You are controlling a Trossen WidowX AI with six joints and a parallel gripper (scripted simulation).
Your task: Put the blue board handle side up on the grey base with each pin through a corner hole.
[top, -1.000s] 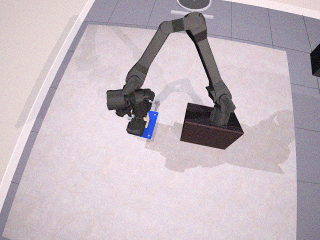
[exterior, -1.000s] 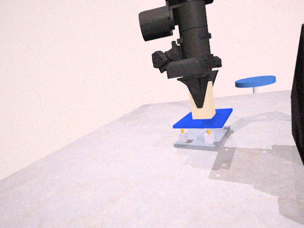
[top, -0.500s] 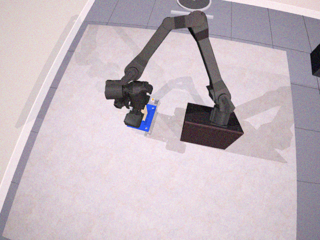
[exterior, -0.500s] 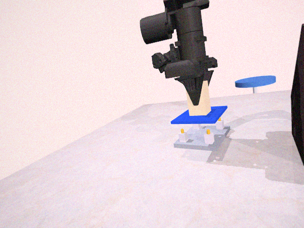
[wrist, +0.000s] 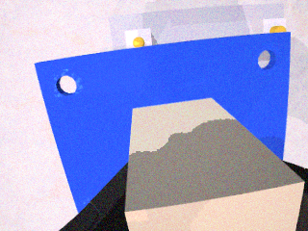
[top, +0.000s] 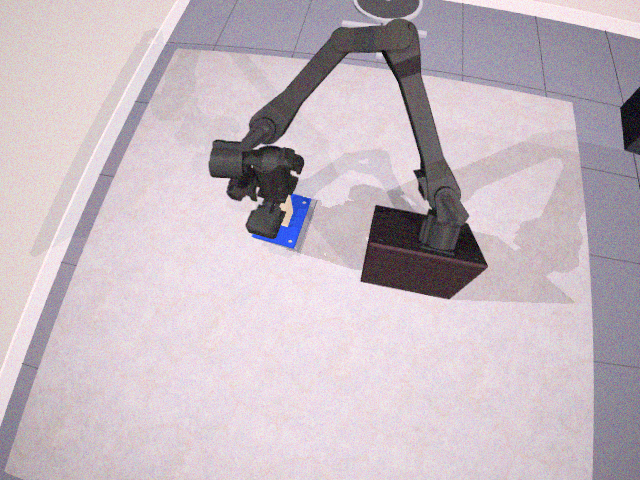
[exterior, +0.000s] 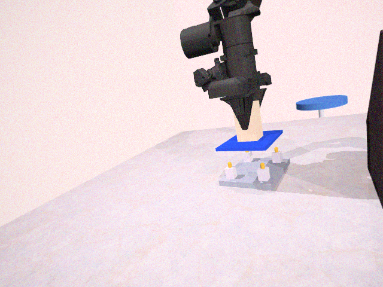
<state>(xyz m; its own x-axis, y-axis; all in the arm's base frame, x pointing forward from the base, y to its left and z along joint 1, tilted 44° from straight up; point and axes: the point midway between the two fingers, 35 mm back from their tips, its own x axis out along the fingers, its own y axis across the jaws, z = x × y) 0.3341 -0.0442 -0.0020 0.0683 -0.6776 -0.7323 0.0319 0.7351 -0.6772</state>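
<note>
My tool (top: 279, 209) (exterior: 249, 122) (wrist: 184, 162) is closed on the pale square handle (top: 287, 212) (exterior: 255, 133) (wrist: 202, 159), with a finger on each side of it. The blue board (top: 298, 227) (exterior: 225, 146) (wrist: 168, 72) is under the handle, up in the air just above the grey base (top: 306, 226) (exterior: 247, 183) (wrist: 202, 19). It looks almost flat, with the handle side up. The base sits on the worktop (top: 310, 361) (exterior: 154, 222) (wrist: 24, 144), and its four white posts stand up straight. Each post has a little gold pin on top. From the side I can see a bit of space between the board and the two front pins — they are not in any holes. The back left post (exterior: 247, 157) is partly hidden, and only a bit of its pin peeks out under the board. Looking down from my wrist, I see two round holes near the board's far corners. Two gold pins poke into sight past the far edge, and neither one shows inside a hole. The left pin (wrist: 139, 42) is to the right of the left hole, and the right pin (wrist: 277, 30) is a bit right of the right hole too. My arm stands on a dark box (top: 423, 263) — that is well apart from the board.
</note>
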